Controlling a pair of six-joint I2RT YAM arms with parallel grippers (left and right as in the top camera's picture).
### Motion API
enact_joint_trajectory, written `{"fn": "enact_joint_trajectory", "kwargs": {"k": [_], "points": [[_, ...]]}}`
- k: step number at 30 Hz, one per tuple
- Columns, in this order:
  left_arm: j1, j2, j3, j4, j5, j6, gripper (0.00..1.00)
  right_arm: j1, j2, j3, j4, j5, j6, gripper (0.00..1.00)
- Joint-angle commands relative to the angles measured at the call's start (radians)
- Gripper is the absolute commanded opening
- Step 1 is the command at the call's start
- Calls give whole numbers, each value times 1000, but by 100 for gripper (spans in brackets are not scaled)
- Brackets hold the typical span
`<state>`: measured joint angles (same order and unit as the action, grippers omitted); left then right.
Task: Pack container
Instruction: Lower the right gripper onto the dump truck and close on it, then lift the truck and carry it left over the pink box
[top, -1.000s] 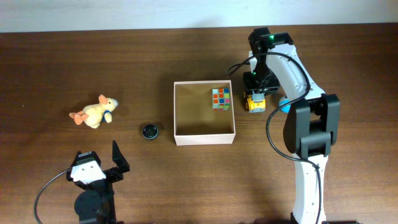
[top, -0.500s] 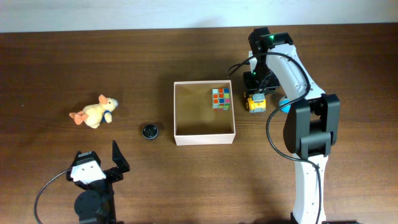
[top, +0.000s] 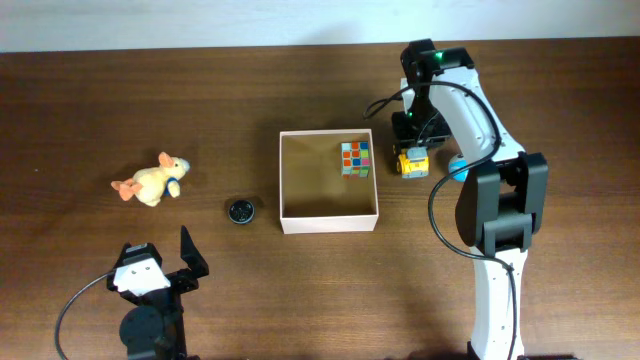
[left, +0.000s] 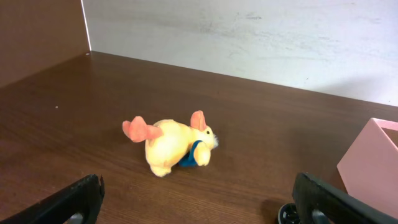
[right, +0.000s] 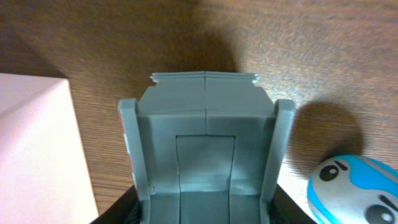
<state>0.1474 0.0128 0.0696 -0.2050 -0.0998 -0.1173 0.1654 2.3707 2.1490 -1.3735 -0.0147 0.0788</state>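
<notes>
The container (top: 329, 214), a shallow white box with a tan inside, stands mid-table and holds a coloured puzzle cube (top: 355, 158) in its far right corner. Just off its right wall my right gripper (top: 412, 150) is shut on a yellow toy truck (top: 411, 165). In the right wrist view the truck's grey bed (right: 205, 155) fills the space between the black fingers (right: 121, 208). My left gripper (top: 160, 262) rests open at the near left edge with nothing between its fingers (left: 81, 199). A yellow plush animal (left: 171, 146) lies beyond it.
A small black round piece (top: 241, 211) lies left of the container, also low in the left wrist view by the right finger (left: 287, 214). A blue-and-white toy (right: 354, 186) sits right of the truck, partly under the right arm (top: 457, 165). The container's wall (right: 31, 143) is close on the truck's left.
The right gripper's jaws have closed in on the toy truck, and truck and gripper have shifted slightly up. The left arm has not moved.
</notes>
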Motion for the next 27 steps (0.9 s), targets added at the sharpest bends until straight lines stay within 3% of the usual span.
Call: {"fn": "enact_joint_trajectory", "kwargs": {"k": [1, 7, 18, 27], "points": [[6, -1, -8, 4, 17, 2, 99, -4, -6, 53, -13, 16, 3, 39], [6, -1, -8, 4, 17, 2, 99, -4, -6, 112, -50, 16, 3, 39], [6, -1, -8, 4, 17, 2, 99, -2, -6, 420, -240, 14, 8, 39], [6, -1, -8, 4, 17, 2, 99, 49, -13, 569, -325, -105, 34, 40]]}}
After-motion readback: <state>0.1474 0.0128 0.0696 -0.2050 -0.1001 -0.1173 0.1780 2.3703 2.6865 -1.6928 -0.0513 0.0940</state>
